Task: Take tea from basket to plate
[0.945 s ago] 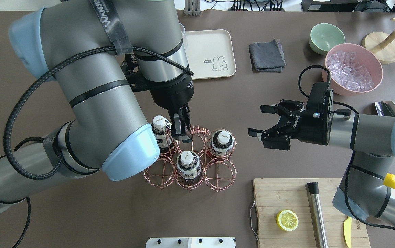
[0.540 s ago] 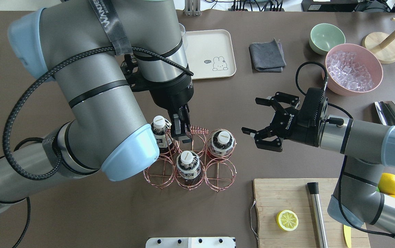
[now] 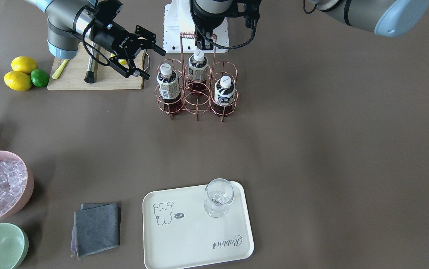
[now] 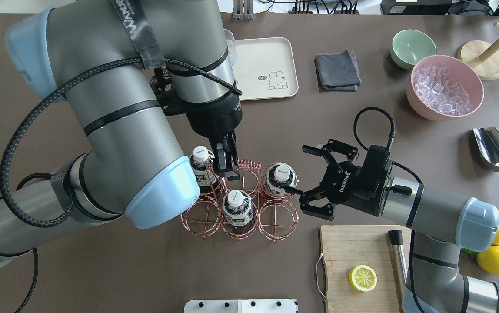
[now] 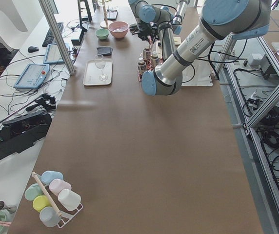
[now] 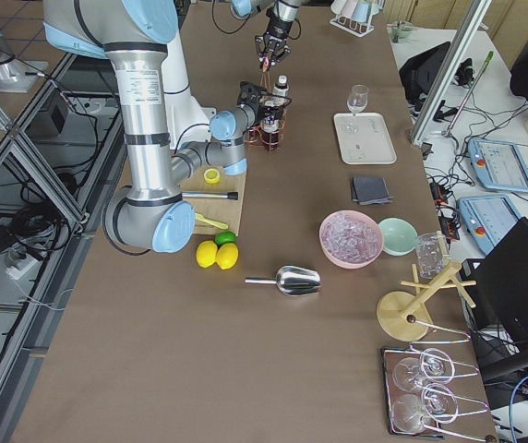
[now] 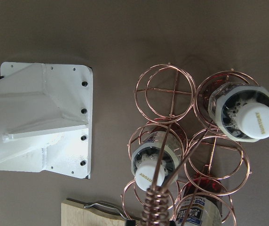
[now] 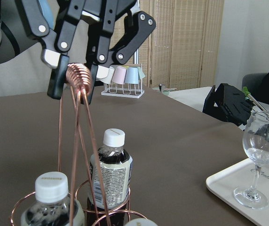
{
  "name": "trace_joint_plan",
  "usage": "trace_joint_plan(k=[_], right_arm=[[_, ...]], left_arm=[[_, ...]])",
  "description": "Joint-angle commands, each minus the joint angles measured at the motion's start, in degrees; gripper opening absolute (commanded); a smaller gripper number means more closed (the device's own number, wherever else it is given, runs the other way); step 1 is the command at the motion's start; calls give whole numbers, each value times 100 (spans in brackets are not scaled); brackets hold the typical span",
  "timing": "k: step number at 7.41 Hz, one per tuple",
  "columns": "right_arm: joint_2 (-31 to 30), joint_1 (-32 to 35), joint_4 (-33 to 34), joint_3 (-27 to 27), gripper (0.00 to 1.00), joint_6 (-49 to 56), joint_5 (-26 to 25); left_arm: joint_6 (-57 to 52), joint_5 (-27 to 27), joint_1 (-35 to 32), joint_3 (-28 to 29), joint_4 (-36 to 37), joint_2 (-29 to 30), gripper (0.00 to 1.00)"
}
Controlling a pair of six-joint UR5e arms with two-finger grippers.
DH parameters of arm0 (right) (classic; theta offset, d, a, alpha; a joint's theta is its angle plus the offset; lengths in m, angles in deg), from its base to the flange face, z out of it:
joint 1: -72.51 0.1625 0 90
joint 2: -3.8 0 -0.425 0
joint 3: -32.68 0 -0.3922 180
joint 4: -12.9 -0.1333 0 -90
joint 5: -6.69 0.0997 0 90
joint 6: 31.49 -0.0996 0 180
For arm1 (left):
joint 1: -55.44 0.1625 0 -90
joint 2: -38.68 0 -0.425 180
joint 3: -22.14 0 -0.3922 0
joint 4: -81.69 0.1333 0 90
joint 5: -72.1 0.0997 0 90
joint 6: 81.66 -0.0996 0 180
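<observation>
Three bottles stand upright in the basket (image 4: pixel 278 220), none on the plate (image 3: pixel 196 239) yet. The tea (image 4: pixel 281 177) nearest the right gripper (image 4: pixel 305 176) sits in a corner cell; a second bottle (image 4: pixel 236 204) and a third bottle (image 4: pixel 201 164) fill two other cells. The left gripper (image 8: pixel 75 84) hangs above, fingers pinched narrow on the coiled top of the handle (image 4: pixel 249 165), apparently steadying the carrier. The right gripper comes in level from the side, fingers spread wide, one fingertip just beside or touching the tea's label; cannot tell which. Step in hand, as judged: approach to grasp, nothing lifted. Next move calls for setting both fingers around the bottle above its wire ring, closing, then lifting straight up clear of ring and handle. The plate lies well apart across the tabletop (image 4: pixel 362 121), with a stemmed glass (image 3: pixel 218 196) standing on one corner, so placement should favour the bare part.
</observation>
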State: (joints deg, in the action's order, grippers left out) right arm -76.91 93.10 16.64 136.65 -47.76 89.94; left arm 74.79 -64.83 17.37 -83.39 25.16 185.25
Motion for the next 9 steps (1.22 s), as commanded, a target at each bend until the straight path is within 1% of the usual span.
trace_joint_plan(k=[1,3,5,7,9], right_arm=[[98,-205,4,-34,100,10,-142],[107,-205,39,-61,100,18,-203],[125,-257,56,-123,100,27,-387],[352,-275,65,-307,98,176,-528],[371,-284,65,-307,92,177,-572]], left_arm=[[0,0,-8,-11,45,-5,0],[0,0,-8,-11,45,-5,0],[0,0,-8,6,45,-14,0],[0,0,-8,-11,45,-5,0],[0,0,1,-11,45,-14,0]])
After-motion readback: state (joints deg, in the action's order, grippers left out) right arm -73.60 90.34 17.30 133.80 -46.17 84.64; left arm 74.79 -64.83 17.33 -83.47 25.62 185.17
